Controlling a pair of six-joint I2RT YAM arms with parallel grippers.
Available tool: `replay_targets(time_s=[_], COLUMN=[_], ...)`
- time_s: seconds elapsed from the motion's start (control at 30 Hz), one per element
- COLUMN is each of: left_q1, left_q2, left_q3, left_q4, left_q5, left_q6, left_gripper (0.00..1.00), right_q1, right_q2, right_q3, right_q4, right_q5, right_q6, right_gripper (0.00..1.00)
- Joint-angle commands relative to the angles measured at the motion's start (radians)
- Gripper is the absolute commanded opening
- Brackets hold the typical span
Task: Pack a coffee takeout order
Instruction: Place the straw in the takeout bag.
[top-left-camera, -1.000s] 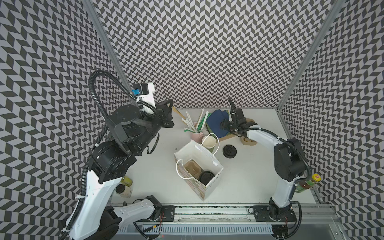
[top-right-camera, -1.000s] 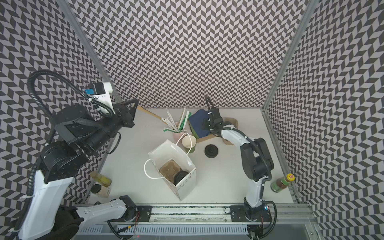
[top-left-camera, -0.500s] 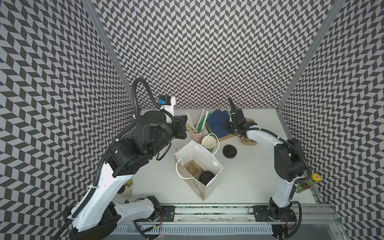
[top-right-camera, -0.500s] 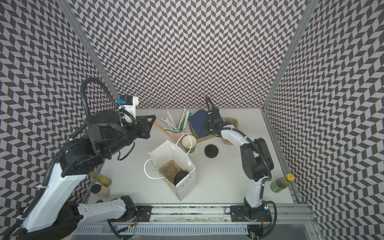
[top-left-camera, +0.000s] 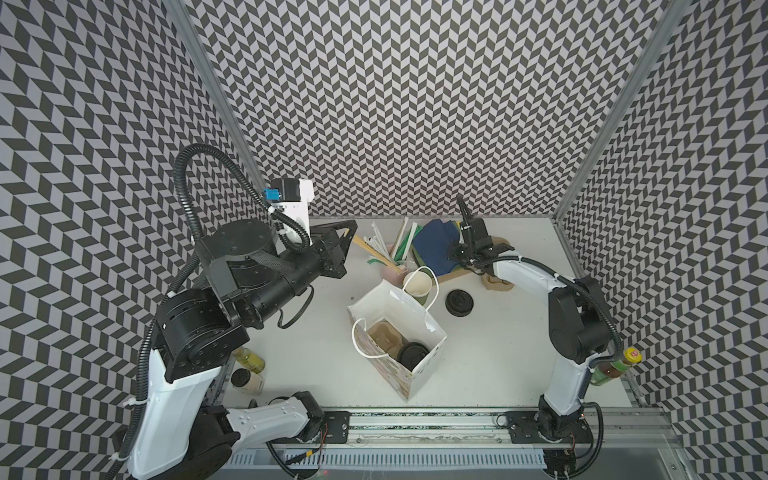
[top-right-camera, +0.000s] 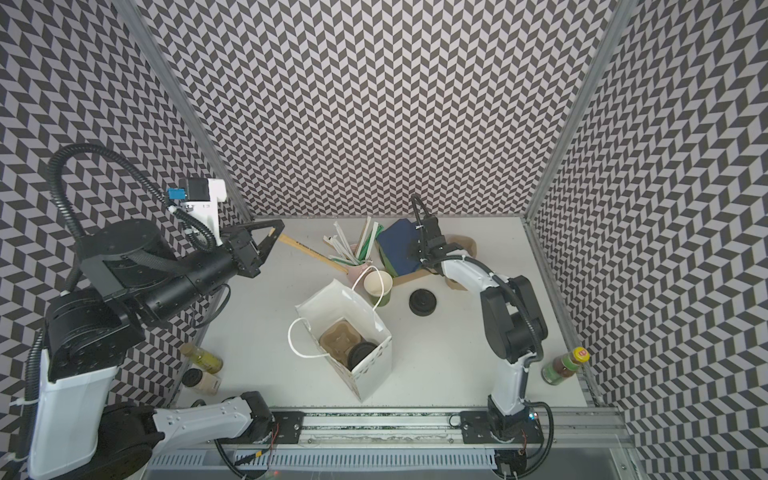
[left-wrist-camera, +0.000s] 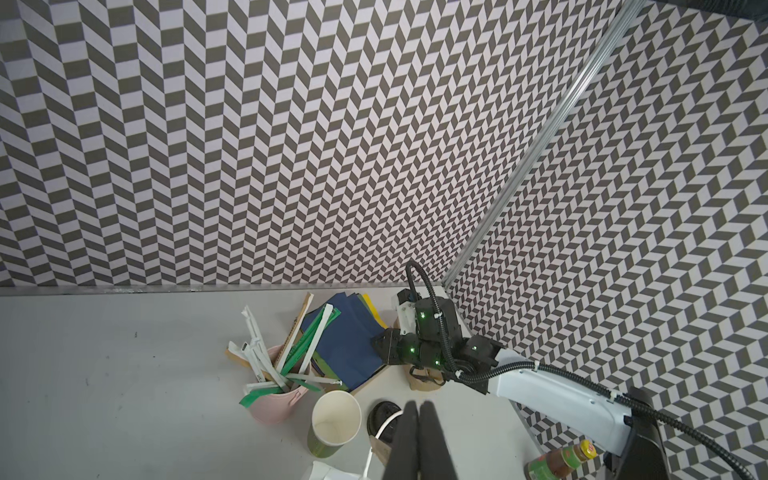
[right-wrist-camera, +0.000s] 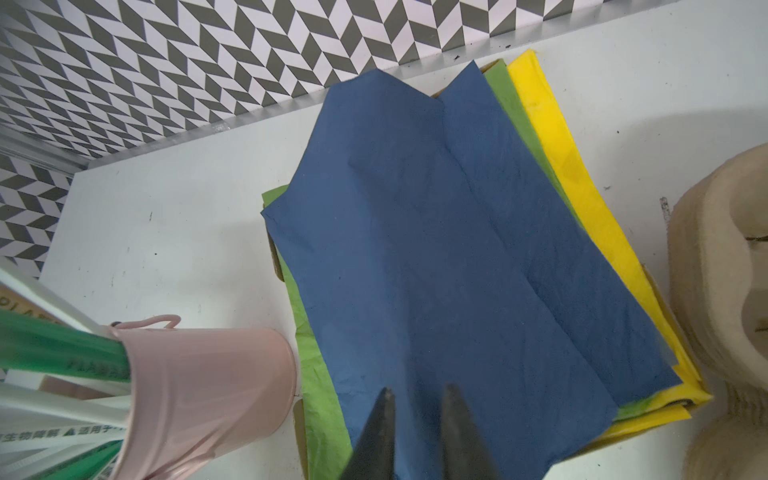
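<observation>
Setting: white table (top-left-camera: 498, 365) enclosed by chevron-patterned walls.
Top views, bag: white paper bag (top-left-camera: 419, 324) stands open mid-table, and the tan cup carrier (top-left-camera: 384, 338) lies inside it with a black lidded top (top-left-camera: 411, 353) showing on it.
Top views, loose items: green cup (top-right-camera: 378, 284) stands unlidded just behind the bag. A loose black lid (top-right-camera: 422, 301) lies beside it. The dark blue napkin (top-right-camera: 397, 245) tops a stack at the back.
Left wrist: left gripper (left-wrist-camera: 417, 405) has its fingers pressed together with nothing between them, raised by the bag's far left edge.
Right wrist: right gripper (right-wrist-camera: 417, 390) has its fingers slightly apart, tips down on the dark blue napkin beside a pink bucket (right-wrist-camera: 199, 395). Whether they pinch it cannot be told.
</observation>
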Motion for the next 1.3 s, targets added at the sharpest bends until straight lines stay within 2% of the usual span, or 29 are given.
replay_targets(time_s=[0.0,0.47,0.53,0.67,0.73,0.83,1.03,1.17,1.27], left_q1=[-0.008,-0.011,-0.012,-0.012,-0.012,-0.011,-0.013,-0.008,-0.006], left_q2=[0.016,-0.016,-0.017,-0.05,-0.064,-0.073,-0.065,-0.073,-0.079], left_q3=[-0.005,-0.105,-0.133,-0.284,-0.348,-0.399,-0.482,-0.535,-0.546], left_q4=[-0.106,-0.163,-0.167,-0.087,-0.045,-0.006,0.056,0.089,0.106], left_q5=[0.029,0.024,0.016,0.015,0.01,-0.019,-0.021,-0.028,-0.034], left_q6=[-0.037,-0.052,-0.05,-0.052,-0.05,-0.035,-0.018,-0.01,-0.004], left_gripper=[0.0,0.0,0.0,0.0,0.0,0.0,0.0,0.06,0.17], right_q1=[0.006,0.007,0.006,0.006,0.008,0.008,0.007,0.009,0.011], right_q2=[-0.001,-0.005,-0.002,-0.003,-0.007,-0.009,0.025,0.034,0.032], right_q3=[-0.004,-0.01,-0.006,-0.004,-0.004,-0.008,0.001,-0.001,-0.007], right_q4=[0.019,0.016,0.012,0.005,0.001,0.003,-0.004,-0.002,0.005], right_q5=[0.014,0.022,0.022,0.034,0.046,0.061,0.053,0.043,0.046], right_q6=[-0.001,0.003,0.003,0.003,0.0,-0.003,-0.005,-0.005,-0.008], right_gripper=[0.25,0.27,0.3,0.45,0.48,0.48,0.42,0.42,0.35])
